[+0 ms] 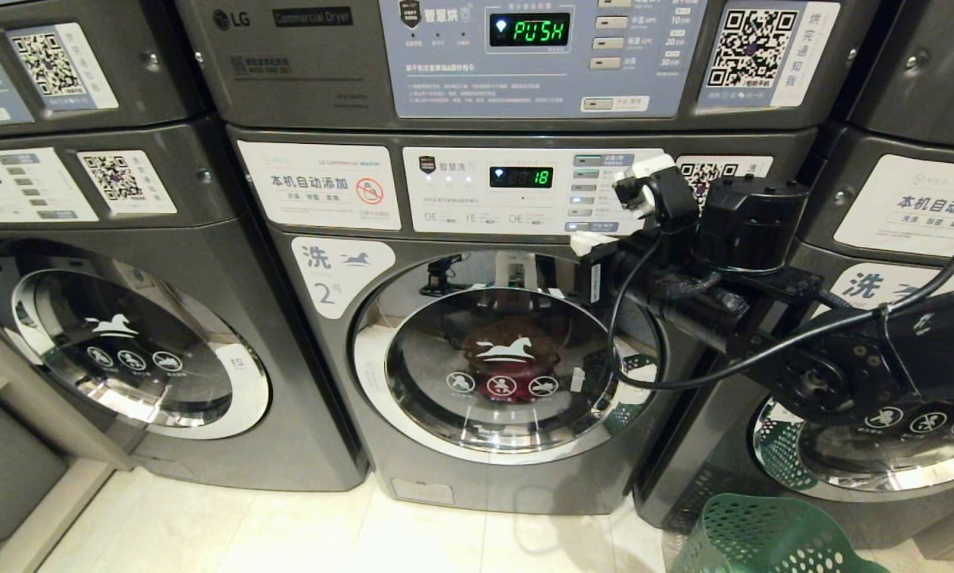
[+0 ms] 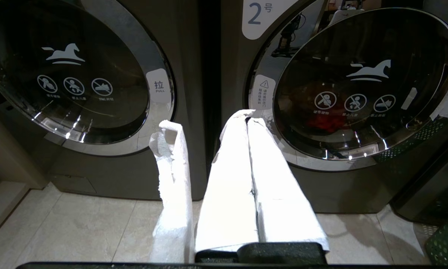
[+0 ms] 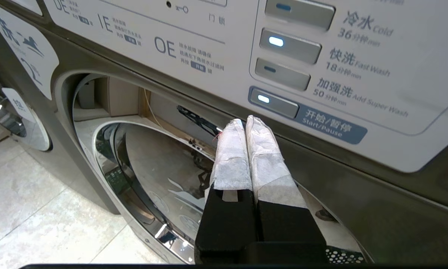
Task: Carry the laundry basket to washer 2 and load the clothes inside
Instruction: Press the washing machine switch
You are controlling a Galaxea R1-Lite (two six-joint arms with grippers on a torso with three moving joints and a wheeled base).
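Clothes (image 1: 511, 350) inside shut washer 2 (image 1: 477, 318); basket (image 1: 755, 537) alongside.

washer 2 (image 1: 477, 334) dark grey, chrome-rimmed door, white label with grey-blue "2". Red clothes (image 2: 326, 121) behind its glass. Laundry basket (image 1: 763, 537) right of washer 2: green, round perforations. Right gripper (image 3: 248, 123) black, white-wrapped fingers.

washer 2 (image 1: 477, 334) door shut — laundry basket (image 1: 763, 537) on floor

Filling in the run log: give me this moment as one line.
washer 2: door shut, clothes inside | right gripper: shut, by Start/Pause button | left gripper: shut, idle | laundry basket: on floor
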